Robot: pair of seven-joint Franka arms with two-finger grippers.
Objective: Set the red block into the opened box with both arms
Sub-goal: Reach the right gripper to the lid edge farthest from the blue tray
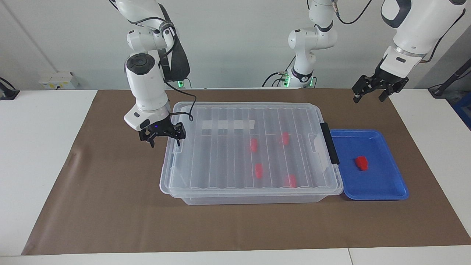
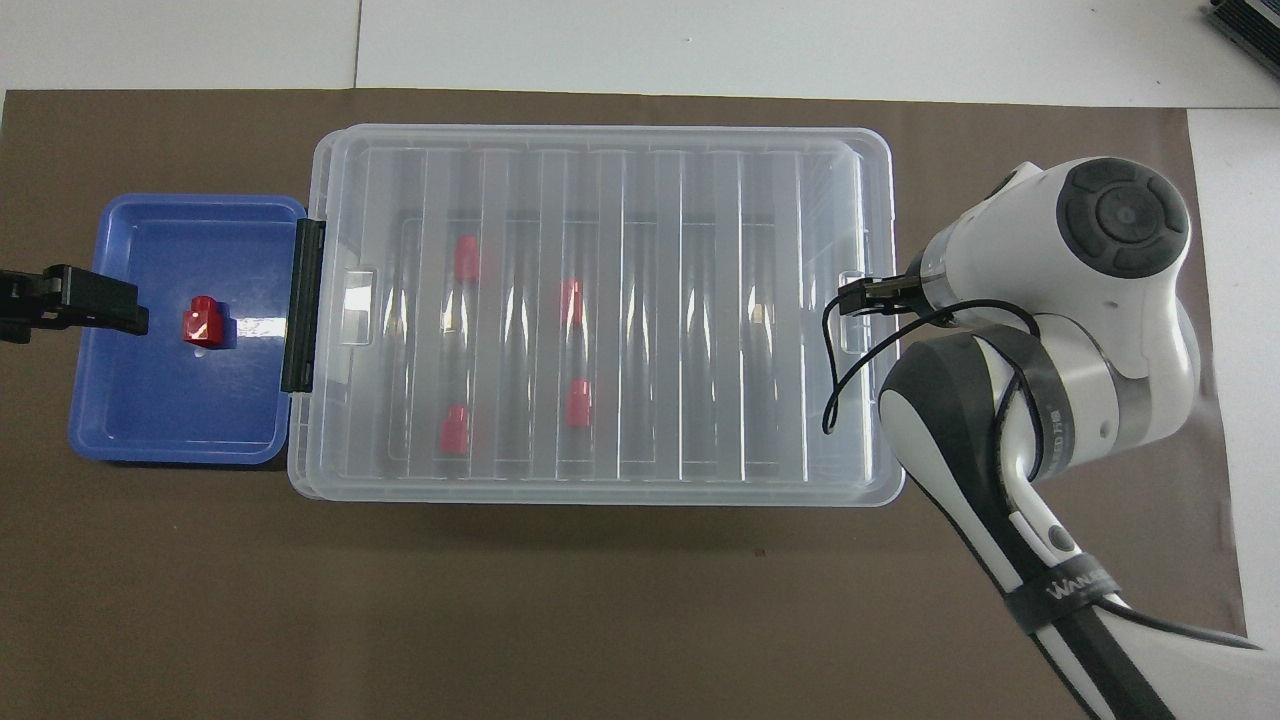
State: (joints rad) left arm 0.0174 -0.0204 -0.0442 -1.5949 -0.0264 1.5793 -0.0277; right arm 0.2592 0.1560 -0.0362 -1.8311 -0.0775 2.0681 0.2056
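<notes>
The box lies in the middle of the brown mat with its clear ribbed lid shut. Several red blocks show through the lid. One red block lies in the blue tray, which adjoins the box's black handle bar. My right gripper is open and low at the box's end toward the right arm, one finger over the lid's edge, one outside it. My left gripper hangs open, high in the air by the tray's outer end.
The mat covers most of the white table. In the overhead view the right arm's gripper shows beyond its wrist, and a black cable loops over the lid's corner.
</notes>
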